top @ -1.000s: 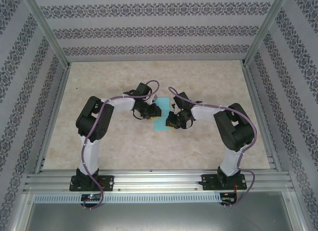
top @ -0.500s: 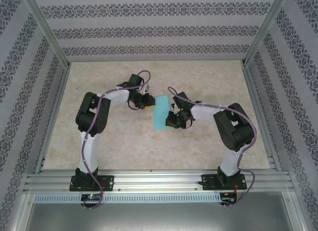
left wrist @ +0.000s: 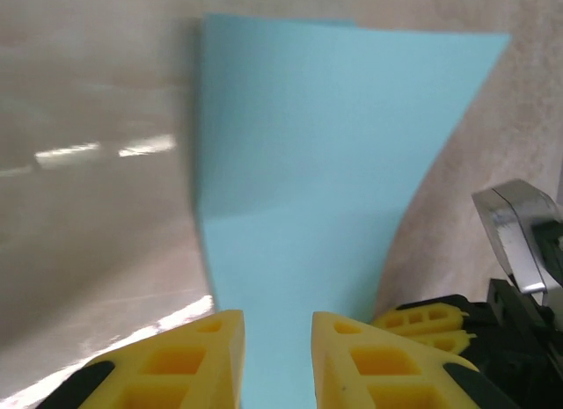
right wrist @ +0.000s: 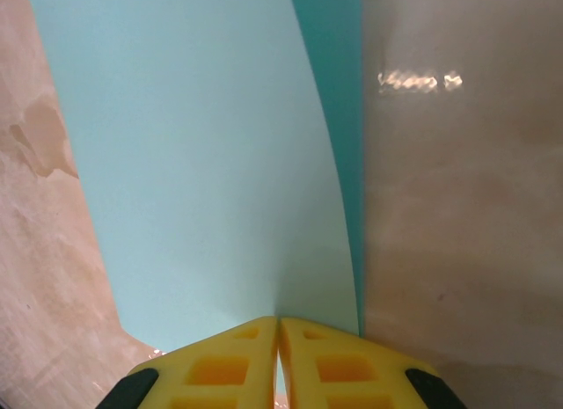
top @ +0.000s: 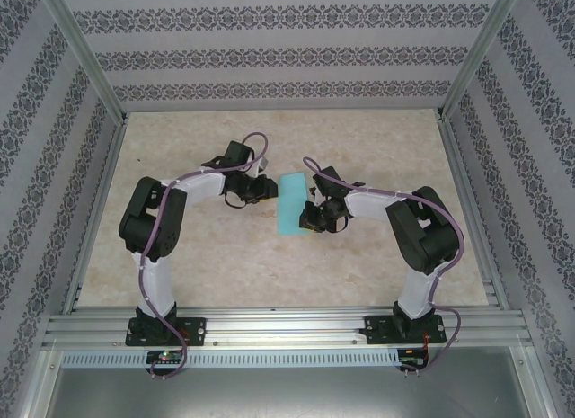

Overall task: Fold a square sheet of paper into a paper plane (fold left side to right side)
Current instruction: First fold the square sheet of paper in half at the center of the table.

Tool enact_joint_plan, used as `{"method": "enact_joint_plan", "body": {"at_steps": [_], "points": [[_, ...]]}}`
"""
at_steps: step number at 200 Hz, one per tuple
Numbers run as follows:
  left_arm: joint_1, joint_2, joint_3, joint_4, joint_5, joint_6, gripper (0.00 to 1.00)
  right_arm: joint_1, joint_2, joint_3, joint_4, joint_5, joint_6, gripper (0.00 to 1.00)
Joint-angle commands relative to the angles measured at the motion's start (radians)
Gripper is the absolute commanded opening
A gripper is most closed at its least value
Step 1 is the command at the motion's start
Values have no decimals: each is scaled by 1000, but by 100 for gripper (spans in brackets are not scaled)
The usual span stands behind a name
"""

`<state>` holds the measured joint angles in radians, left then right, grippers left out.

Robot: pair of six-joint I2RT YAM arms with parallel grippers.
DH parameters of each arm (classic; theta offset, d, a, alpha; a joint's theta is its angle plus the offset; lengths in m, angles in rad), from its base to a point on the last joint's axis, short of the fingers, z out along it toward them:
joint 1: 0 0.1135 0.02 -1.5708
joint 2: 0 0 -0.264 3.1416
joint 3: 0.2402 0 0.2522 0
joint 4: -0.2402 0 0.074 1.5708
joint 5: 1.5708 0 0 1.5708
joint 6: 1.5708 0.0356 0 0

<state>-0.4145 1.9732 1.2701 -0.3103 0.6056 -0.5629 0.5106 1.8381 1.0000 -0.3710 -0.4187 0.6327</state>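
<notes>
**Right gripper pinches the sheet**

My right gripper [right wrist: 279, 323] is closed tight on the teal sheet of paper [top: 291, 205], at its near right edge. My left gripper [left wrist: 277, 319] is partly open at the sheet's left edge, gripping nothing, mid-counter [top: 225, 256].

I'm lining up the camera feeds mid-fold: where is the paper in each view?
Top external: paper at picture centre.
Left wrist: paper fills the centre, from near the top down to the bottom edge.
Right wrist: paper upper left and centre, narrowing downward.
Shared landmark: right gripper, shut on the paper's edge.
</notes>
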Motion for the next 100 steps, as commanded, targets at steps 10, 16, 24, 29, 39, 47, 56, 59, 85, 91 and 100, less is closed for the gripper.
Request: {"method": "enact_joint_plan", "body": {"at_steps": [10, 16, 24, 29, 39, 47, 56, 59, 85, 91, 100], "points": [[-43, 48, 42, 58, 31, -13, 28, 14, 44, -16, -103, 85, -17, 13], [-44, 63, 57, 57, 29, -16, 28, 14, 45, -14, -105, 84, -18, 13], [-45, 82, 77, 51, 25, -15, 28, 15, 47, -11, -108, 85, -19, 13], [-45, 93, 89, 49, 22, -14, 28, 16, 48, -9, -110, 85, -19, 13], [-45, 114, 114, 34, 9, -6, 27, 19, 49, -5, -114, 86, -21, 13], [-45, 129, 133, 16, -3, 5, 27, 20, 49, -3, -115, 87, -21, 13], [-44, 144, 151, 0, -15, 17, 27, 22, 47, -2, -117, 88, -19, 13], [-45, 149, 156, -6, -20, 20, 27, 23, 47, -3, -117, 90, -19, 13], [-43, 187, 185, -30, -48, 39, 27, 26, 49, -1, -121, 93, -21, 13], [-43, 195, 192, -35, -56, 44, 27, 26, 50, -1, -123, 92, -22, 13], [-42, 205, 203, -45, -71, 51, 27, 28, 51, 0, -126, 94, -24, 13]]}}
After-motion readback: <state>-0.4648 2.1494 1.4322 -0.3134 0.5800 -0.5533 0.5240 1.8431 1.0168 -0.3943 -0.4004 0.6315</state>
